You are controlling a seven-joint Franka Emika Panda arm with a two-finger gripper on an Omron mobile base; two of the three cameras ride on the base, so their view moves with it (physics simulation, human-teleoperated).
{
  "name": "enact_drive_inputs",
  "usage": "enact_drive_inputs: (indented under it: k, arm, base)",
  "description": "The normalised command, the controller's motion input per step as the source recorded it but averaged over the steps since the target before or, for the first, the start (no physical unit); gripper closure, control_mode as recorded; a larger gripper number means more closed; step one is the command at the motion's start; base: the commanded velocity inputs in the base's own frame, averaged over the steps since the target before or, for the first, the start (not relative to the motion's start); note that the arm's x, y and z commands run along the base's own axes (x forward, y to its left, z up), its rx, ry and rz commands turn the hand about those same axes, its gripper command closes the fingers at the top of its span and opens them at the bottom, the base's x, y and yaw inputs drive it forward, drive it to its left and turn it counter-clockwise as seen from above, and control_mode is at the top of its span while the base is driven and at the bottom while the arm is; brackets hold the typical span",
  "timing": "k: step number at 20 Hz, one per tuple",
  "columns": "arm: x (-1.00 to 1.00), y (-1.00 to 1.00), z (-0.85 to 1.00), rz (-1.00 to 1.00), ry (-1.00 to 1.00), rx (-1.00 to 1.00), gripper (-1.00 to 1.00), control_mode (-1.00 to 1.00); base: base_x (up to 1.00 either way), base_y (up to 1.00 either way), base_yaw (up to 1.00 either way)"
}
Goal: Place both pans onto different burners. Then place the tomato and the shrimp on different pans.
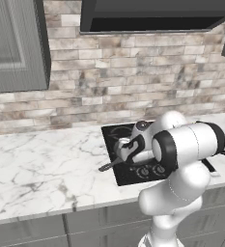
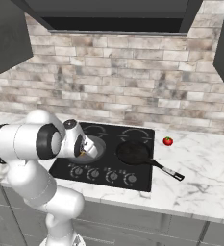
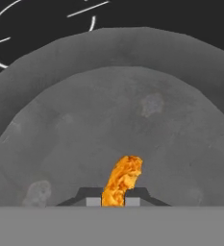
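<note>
1. Shrimp (image 3: 122,180) is pinched between the gripper (image 3: 113,201) jaws, which are clenched tight on it. In the hand view it hangs right over the grey skillet (image 3: 132,120), roughly over the pan floor's near part.
2. Skillet sits on the left side of the cooktop (image 2: 132,185) (handle pokes off the left edge in the left base view). Black long-handled pan (image 2: 132,153) sits on the right side, handle pointing out over the counter (image 2: 200,182). Tomato (image 2: 168,141) sits on the counter just past the cooktop's right edge, apart from both pans.
3. So imo you're at the drop-the-shrimp step, tomato not yet done.
4. What can bite you: can't tell how high the shrimp is above the pan, so if you let go from up high it might bounce or roll off the low rim.
5. It's thin and curved, so it may cling to one finger and drop off-centre.
6. Pulling away sideways could clip the skillet wall and shove it off its burner. Go straight up first.
7. Tomato's round, so expect it to roll if nudged before the jaws close.
</note>
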Motion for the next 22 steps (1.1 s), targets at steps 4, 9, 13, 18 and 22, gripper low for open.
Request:
enact_drive_inputs:
  k: [4,9,13,18,22]
  arm:
    - [0.13,0.00,-0.20,0.00,0.00,0.00,1.00,-1.00]
    - [0.11,0.00,-0.16,0.00,0.00,0.00,-1.00,-1.00]
    - [0.08,0.00,-0.12,0.00,0.00,0.00,-1.00,-1.00]
    - [0.03,0.00,-0.08,0.00,0.00,0.00,-1.00,-1.00]
    - [0.00,0.00,-0.01,0.00,0.00,0.00,-1.00,-1.00]
  base:
    - [0.00,0.00,0.00]
    - [0.00,0.00,0.00]
    - [0.00,0.00,0.00]
    - [0.00,0.00,0.00]
    - [0.00,0.00,0.00]
